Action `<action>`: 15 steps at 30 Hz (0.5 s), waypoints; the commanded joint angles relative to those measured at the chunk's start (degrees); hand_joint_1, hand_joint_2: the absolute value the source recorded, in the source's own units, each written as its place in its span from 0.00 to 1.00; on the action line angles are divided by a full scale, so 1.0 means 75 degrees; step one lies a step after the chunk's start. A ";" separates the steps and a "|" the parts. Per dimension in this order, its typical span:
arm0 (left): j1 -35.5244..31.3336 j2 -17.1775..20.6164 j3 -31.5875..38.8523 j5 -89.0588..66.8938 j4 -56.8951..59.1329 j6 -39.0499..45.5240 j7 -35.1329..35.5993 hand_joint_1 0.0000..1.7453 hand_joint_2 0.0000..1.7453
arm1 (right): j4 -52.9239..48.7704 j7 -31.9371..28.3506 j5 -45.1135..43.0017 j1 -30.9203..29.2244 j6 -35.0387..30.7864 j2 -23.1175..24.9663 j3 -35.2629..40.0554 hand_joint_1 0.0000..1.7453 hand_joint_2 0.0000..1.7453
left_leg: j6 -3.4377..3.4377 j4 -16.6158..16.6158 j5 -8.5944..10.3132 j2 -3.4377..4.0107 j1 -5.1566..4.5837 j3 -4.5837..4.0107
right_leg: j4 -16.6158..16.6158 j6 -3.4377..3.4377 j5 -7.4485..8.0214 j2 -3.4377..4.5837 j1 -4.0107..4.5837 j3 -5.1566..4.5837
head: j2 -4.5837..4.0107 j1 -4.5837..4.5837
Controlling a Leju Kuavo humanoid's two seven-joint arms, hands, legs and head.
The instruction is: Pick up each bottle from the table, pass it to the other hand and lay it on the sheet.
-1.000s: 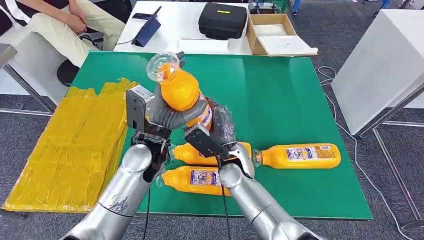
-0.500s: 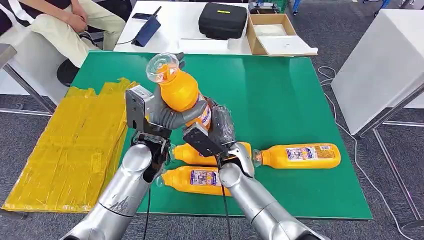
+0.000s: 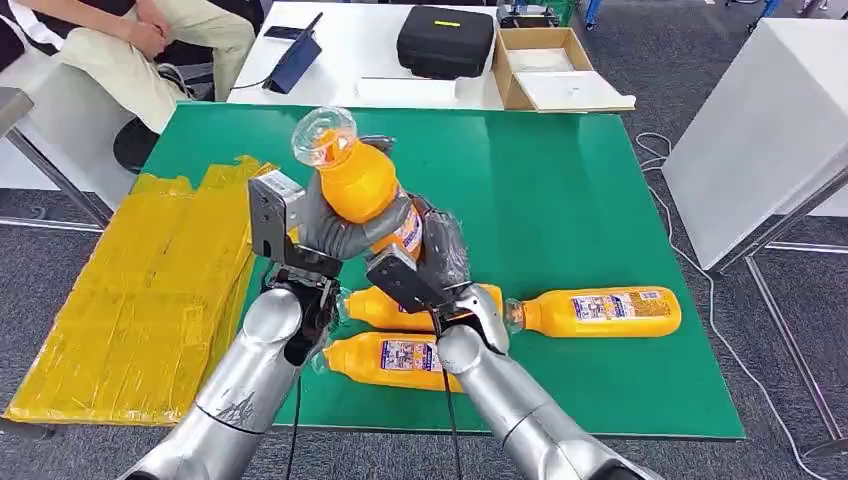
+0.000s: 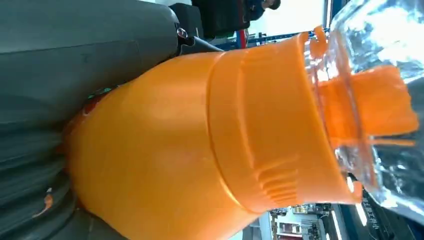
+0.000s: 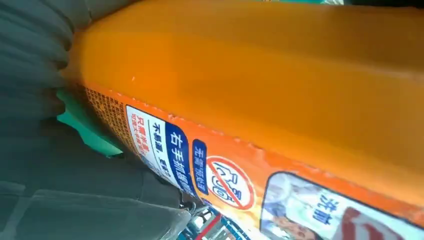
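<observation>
Green table (image 3: pixel 600 170), flat and matte, bearing at its left edge a crinkled glossy yellow sheet (image 3: pixel 140 300) that overhangs the side. Three smooth orange bottles lie on their sides near the front edge: one to the right (image 3: pixel 600 311) with a printed label, one nearest the front (image 3: pixel 385 358), one behind it (image 3: pixel 372 308), partly hidden by the arms. A fourth, the held bottle (image 3: pixel 358 180), is raised above mid-table, tilted, its clear domed cap (image 3: pixel 322 133) pointing mostly upward. The left hand (image 3: pixel 325 228) is wrapped around its upper body; the right hand (image 3: pixel 437 250) clasps its labelled lower end. The left wrist view adds the ribbed orange shoulder (image 4: pixel 270 125) under the transparent cap; the right wrist view adds blue-and-white label print (image 5: pixel 200 165).
</observation>
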 commanded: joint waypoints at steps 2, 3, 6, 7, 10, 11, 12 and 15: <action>-0.0456 0.0131 -0.0457 0.0157 0.0478 -0.0046 0.0031 1.00 1.00 | 0.0381 -0.0041 -0.0003 -0.0179 0.0005 -0.0165 0.0832 1.00 1.00 | -0.0039 -0.0001 -0.0012 -0.0013 0.0017 0.0036 | -0.0011 -0.0031 -0.0013 -0.0022 0.0018 0.0045 | 0.0000 -0.0003; -0.0456 0.0131 -0.0457 0.0157 0.0478 -0.0046 0.0031 1.00 1.00 | 0.0381 -0.0041 -0.0003 -0.0179 0.0005 -0.0165 0.0832 1.00 1.00 | -0.0028 -0.0001 -0.0006 -0.0012 0.0013 0.0021 | -0.0008 -0.0023 -0.0007 -0.0019 0.0014 0.0028 | 0.0000 0.0003; -0.0465 0.0132 -0.0455 0.0157 0.0470 -0.0046 0.0032 1.00 1.00 | 0.0380 -0.0041 -0.0004 -0.0195 0.0011 -0.0176 0.0829 1.00 1.00 | -0.0040 0.0000 -0.0012 -0.0010 0.0020 0.0035 | -0.0011 -0.0032 -0.0011 -0.0019 0.0021 0.0044 | 0.0000 0.0000; -0.0454 0.0150 -0.0467 0.0160 0.0433 -0.0048 0.0031 1.00 1.00 | 0.0362 -0.0024 -0.0053 -0.0193 0.0037 -0.0176 0.0805 1.00 1.00 | -0.0035 -0.0001 -0.0010 -0.0011 0.0016 0.0031 | -0.0011 -0.0029 -0.0010 -0.0019 0.0017 0.0039 | 0.0000 0.0000; -0.0474 0.0157 -0.0456 0.0185 0.0440 -0.0044 0.0028 1.00 1.00 | 0.0330 -0.0003 -0.0100 -0.0187 0.0032 -0.0175 0.0773 1.00 1.00 | -0.0028 0.0000 -0.0007 -0.0010 0.0013 0.0021 | -0.0007 -0.0022 -0.0008 -0.0017 0.0013 0.0027 | 0.0000 0.0000; -0.0490 0.0157 -0.0448 0.0203 0.0459 -0.0036 0.0020 1.00 1.00 | 0.0309 0.0002 -0.0139 -0.0176 0.0042 -0.0181 0.0748 1.00 1.00 | -0.0061 -0.0005 -0.0023 -0.0008 0.0028 0.0067 | -0.0023 -0.0049 -0.0018 -0.0022 0.0030 0.0078 | 0.0000 0.0000; -0.0494 0.0153 -0.0438 0.0215 0.0460 -0.0029 0.0014 1.00 1.00 | 0.0289 -0.0006 -0.0169 -0.0170 0.0050 -0.0191 0.0724 1.00 1.00 | -0.0031 0.0000 -0.0008 -0.0012 0.0013 0.0026 | -0.0008 -0.0024 -0.0010 -0.0020 0.0013 0.0032 | 0.0000 0.0000; -0.0451 0.0171 -0.0376 0.0266 0.0401 0.0008 -0.0010 1.00 1.00 | 0.0133 -0.0060 -0.0244 -0.0122 0.0045 -0.0266 0.0666 1.00 1.00 | -0.0020 0.0000 -0.0003 -0.0011 0.0009 0.0012 | -0.0005 -0.0015 -0.0005 -0.0016 0.0009 0.0017 | 0.0000 0.0000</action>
